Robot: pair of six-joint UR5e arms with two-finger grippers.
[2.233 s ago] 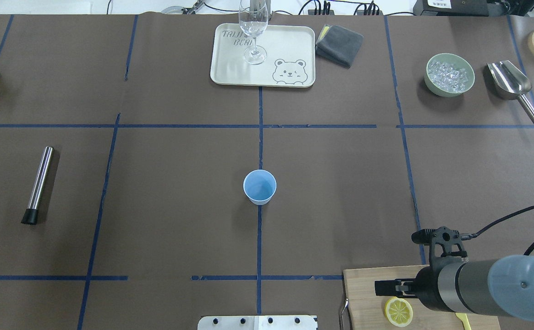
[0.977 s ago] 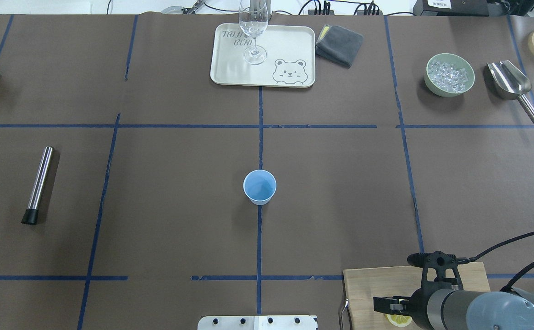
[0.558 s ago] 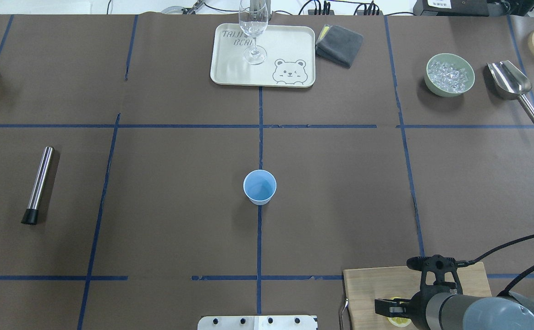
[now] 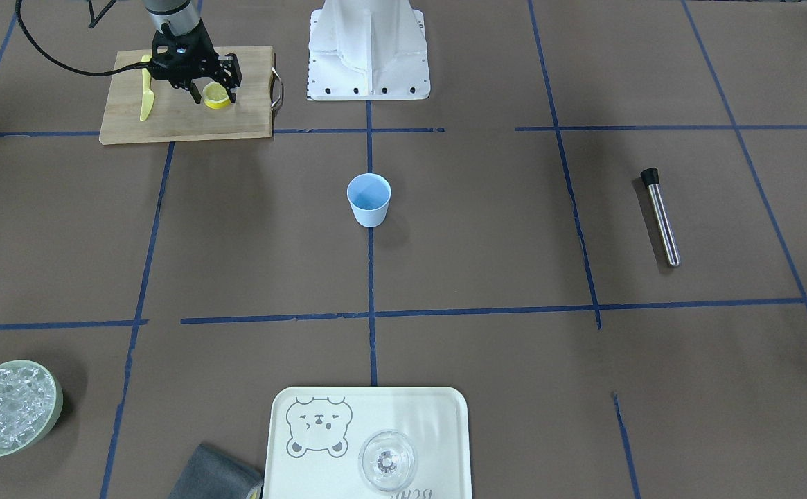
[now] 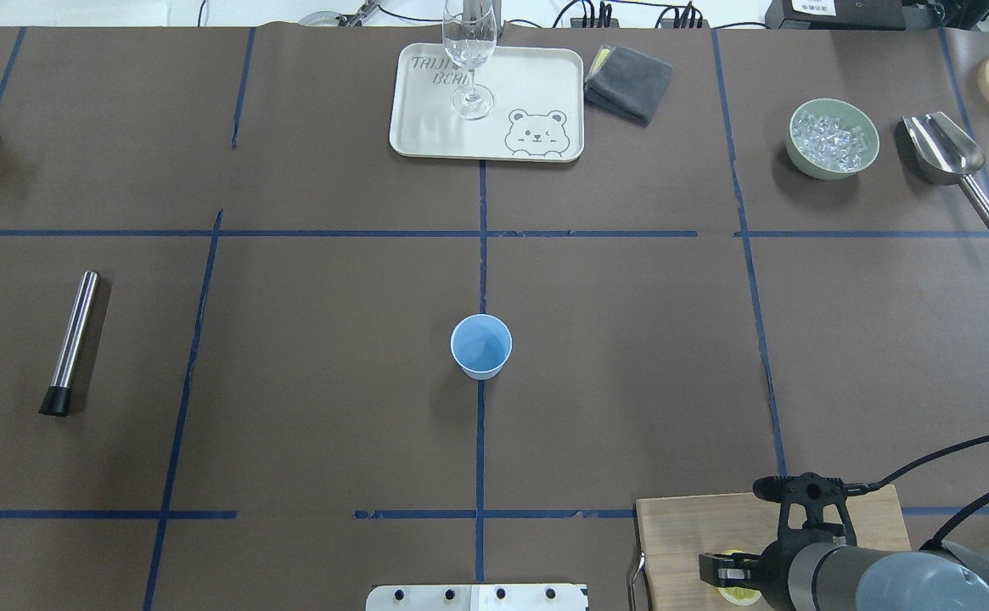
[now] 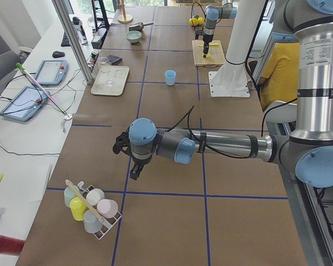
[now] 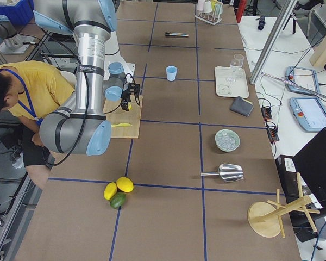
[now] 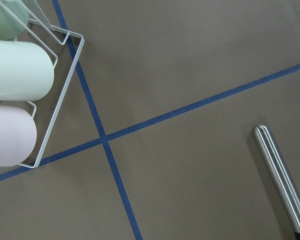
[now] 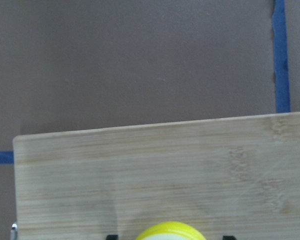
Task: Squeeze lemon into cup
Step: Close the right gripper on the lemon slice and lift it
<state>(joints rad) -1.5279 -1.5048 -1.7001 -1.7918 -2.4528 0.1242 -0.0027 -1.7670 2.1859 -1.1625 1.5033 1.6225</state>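
Note:
The light-blue cup (image 5: 481,345) stands upright at the table's middle, also in the front view (image 4: 368,199). A lemon slice (image 4: 217,95) lies on the wooden cutting board (image 4: 188,118). My right gripper (image 4: 215,89) is open and low over the board, with one finger on each side of the slice. In the right wrist view the slice's yellow rind (image 9: 170,231) shows between the two fingertips with a gap on both sides. From overhead the gripper (image 5: 727,573) covers most of the slice. My left gripper (image 6: 134,169) hangs far off by the cup rack; I cannot tell whether it is open.
A yellow knife (image 4: 145,97) lies on the board beside the gripper. A steel muddler (image 5: 72,339) lies at the left. A tray (image 5: 426,127) with a wine glass (image 5: 469,51), a grey cloth (image 5: 627,82), an ice bowl (image 5: 832,138) and a scoop (image 5: 948,157) stand along the far edge.
My right gripper has moved toward the table's near edge and down over the lemon slice, so its fingers now straddle the slice. The cup has not moved.

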